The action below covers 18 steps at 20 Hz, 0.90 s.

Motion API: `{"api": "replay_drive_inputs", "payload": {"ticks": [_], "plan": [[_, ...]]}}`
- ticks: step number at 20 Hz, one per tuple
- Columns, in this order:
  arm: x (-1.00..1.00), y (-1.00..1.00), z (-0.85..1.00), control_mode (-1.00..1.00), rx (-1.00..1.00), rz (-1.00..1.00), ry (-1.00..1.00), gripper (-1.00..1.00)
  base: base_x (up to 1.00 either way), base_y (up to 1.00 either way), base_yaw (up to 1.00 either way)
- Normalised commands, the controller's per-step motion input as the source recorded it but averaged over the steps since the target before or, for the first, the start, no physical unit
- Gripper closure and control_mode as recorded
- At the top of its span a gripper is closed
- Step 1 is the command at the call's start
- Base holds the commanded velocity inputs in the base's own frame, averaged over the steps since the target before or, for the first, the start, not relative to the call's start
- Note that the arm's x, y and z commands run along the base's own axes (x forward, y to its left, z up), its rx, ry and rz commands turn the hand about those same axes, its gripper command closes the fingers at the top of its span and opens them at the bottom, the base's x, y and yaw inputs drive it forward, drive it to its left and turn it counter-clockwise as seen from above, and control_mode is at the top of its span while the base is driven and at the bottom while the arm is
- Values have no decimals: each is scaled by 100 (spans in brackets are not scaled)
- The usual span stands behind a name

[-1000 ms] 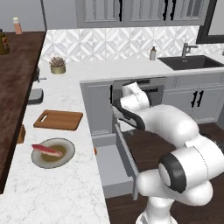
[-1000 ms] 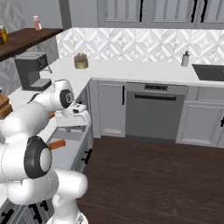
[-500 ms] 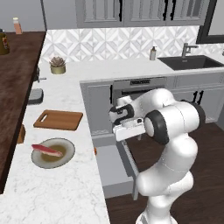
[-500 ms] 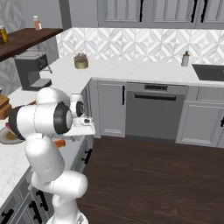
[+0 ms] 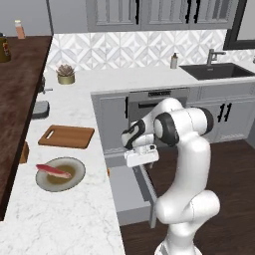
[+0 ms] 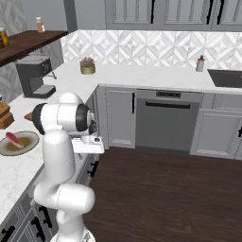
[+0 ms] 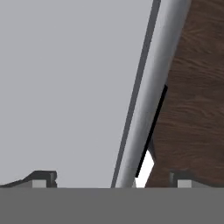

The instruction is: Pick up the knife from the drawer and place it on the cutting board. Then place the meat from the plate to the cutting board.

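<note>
Frame centre, left base view: two-finger gripper (image 5: 141, 158) held wide over shallow grey pull-out drawer (image 5: 130, 191) | knife fetch pending | pulling drawer further open judged next.

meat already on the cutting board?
No, in the left base view the meat lies on the plate, and the cutting board beyond it is bare.

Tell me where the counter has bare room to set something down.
Free: marble counter in front of the plate, and between the cutting board and the plant. Crowded: the plate holds the meat, close to the board.
</note>
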Motion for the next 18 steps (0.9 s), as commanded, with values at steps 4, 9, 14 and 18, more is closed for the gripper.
{"api": "replay_drive_inputs", "payload": {"ticks": [4, 9, 14, 18], "plan": [[27, 8, -76, -100, -2, 1, 0, -100, 0, 0, 0], [-9, -81, -57, -100, -3, 6, -4, -100, 0, 0, 0], [-46, -100, -38, -100, -4, 7, 0, -100, 0, 0, 0], [-76, -100, -22, -100, -1, 8, -6, -100, 0, 0, 0]]}}
